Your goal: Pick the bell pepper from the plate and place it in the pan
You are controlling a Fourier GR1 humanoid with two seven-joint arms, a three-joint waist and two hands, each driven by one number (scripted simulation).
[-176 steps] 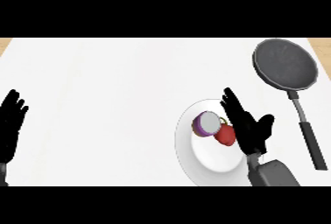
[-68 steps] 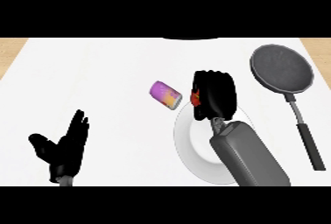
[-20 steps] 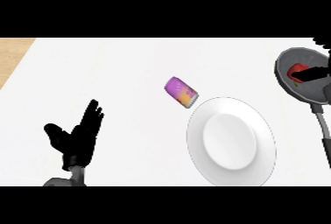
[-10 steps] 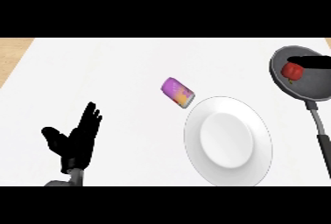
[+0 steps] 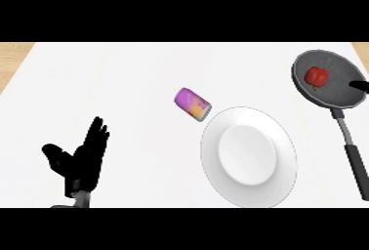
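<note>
The red bell pepper (image 5: 317, 76) lies inside the dark pan (image 5: 333, 95) at the upper right, with nothing holding it. Only a small black part of my right hand (image 5: 359, 86) shows at the right edge, over the pan's right side and apart from the pepper. The white plate (image 5: 249, 184) sits right of centre with nothing on it. My left hand (image 5: 78, 157) rests open at the lower left, fingers up, far from the plate.
A purple can-like object (image 5: 192, 103) lies on its side just up and left of the plate. The pan's long handle (image 5: 352, 156) runs down along the right edge, next to the plate. A wooden strip (image 5: 13, 61) shows at the far left.
My right hand has pulled back to the right, off the pepper, which now lies free in the pan. The left hand has stayed where it was.
</note>
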